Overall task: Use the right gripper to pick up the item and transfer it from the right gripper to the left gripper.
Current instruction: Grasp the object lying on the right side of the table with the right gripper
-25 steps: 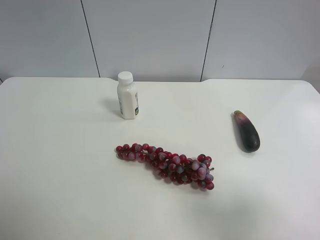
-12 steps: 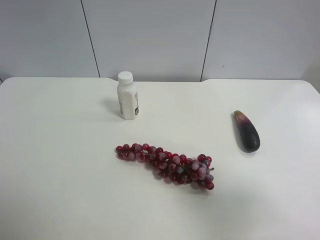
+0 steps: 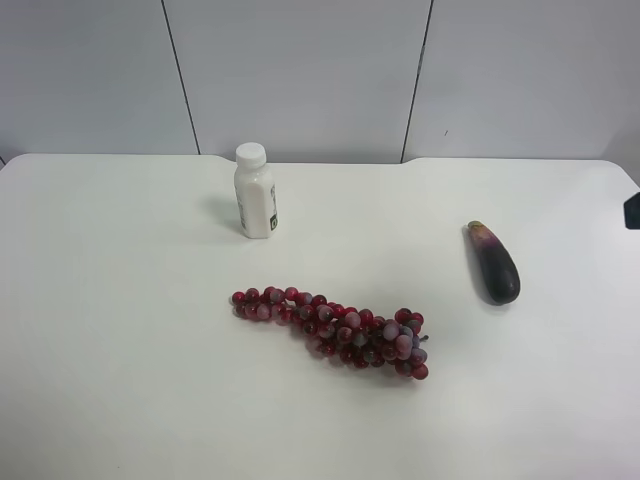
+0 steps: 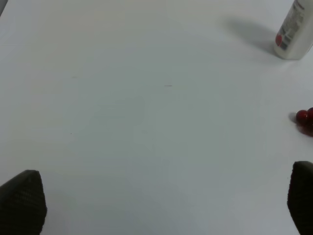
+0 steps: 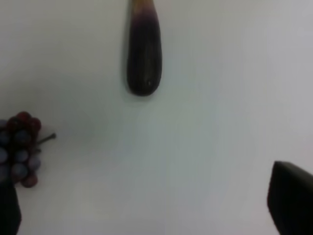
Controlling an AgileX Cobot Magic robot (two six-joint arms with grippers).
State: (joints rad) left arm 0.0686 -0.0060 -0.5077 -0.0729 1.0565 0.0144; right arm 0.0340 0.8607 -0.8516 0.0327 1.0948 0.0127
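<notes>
The toy eggplant [image 3: 493, 263] lies on your white tabletop [image 3: 120, 380], near the edge at the exterior high view's right. Your right gripper [image 5: 150, 200] and left gripper [image 4: 161, 196] hold their fingers wide.

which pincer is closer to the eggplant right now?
Right. The eggplant lies ahead of the right pincer; the left pincer faces only the bottle and grapes.

Glossy eggplant [image 3: 494, 266], matt white table [image 3: 120, 350]

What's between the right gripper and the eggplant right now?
Nothing: the right wrist view shows only bare table between the right gripper and the eggplant; the grapes lie off to one side.
</notes>
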